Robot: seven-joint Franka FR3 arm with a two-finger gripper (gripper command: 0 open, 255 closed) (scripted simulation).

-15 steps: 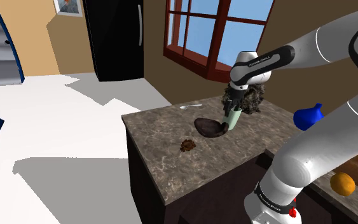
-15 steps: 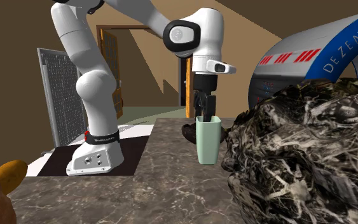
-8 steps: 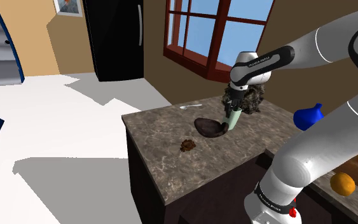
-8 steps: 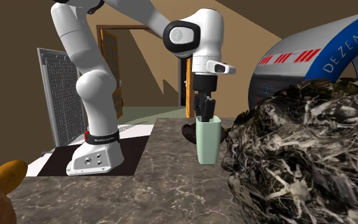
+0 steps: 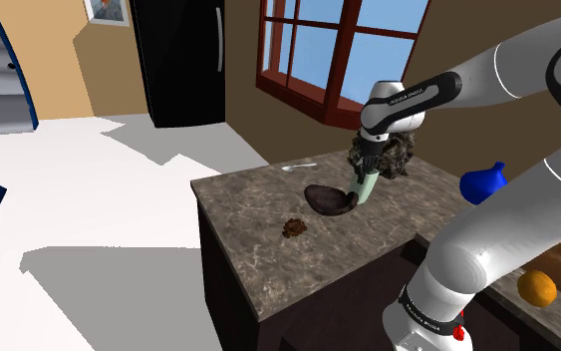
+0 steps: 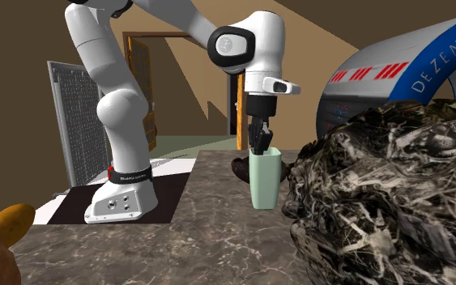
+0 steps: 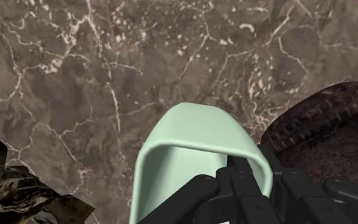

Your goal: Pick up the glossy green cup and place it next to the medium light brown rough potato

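Note:
A pale green glossy cup (image 5: 365,187) (image 6: 265,178) (image 7: 196,146) stands upright on the dark marble counter (image 5: 268,239). My black gripper (image 5: 367,170) (image 6: 258,146) (image 7: 245,181) comes down on it from above and is shut on the cup's wall at the rim, one finger inside and one outside. Right beside the cup lies a dark brown rough oval thing (image 5: 328,199) (image 7: 323,127) (image 6: 240,168), touching or nearly touching it. A small brown lump (image 5: 295,227) sits nearer the counter's front edge; which of the two is the potato I cannot tell.
A big dark tangled mass (image 5: 396,155) (image 6: 380,194) (image 7: 18,191) stands close to the cup. A white spoon-like thing (image 5: 298,166) lies at the counter's far edge. A blue object (image 5: 482,182) and an orange fruit (image 5: 537,287) sit by the arm's base.
The fingers have closed from wide apart onto the cup's wall. The arm and the cup have stayed where they were.

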